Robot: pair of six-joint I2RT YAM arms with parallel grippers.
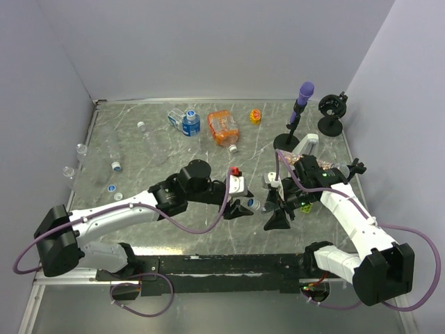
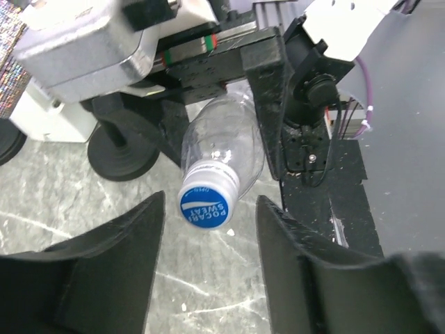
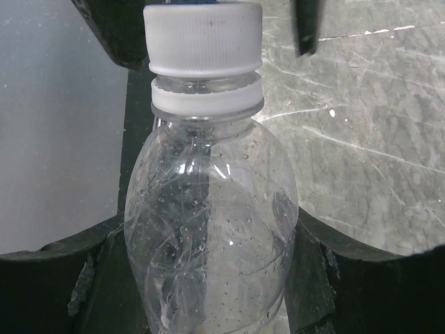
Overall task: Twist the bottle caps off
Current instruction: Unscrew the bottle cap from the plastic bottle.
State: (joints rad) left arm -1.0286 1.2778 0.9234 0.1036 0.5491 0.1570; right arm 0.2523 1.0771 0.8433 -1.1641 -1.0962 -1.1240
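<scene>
Cap (image 2: pixel 205 202) on clear bottle (image 3: pixel 212 229), droplets inside, right tool (image 3: pixel 212 271) clamping.

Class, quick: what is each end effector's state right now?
Left end effector: open around the blue-topped white round plastic cap.
Right end effector: closed on the clear plastic bottle.

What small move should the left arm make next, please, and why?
Probably close the left pincer onto the Pocari Sweat bottle cap: its fingers flank the cap without touching it, while the right pincer clamps the clear bottle by its body.
</scene>
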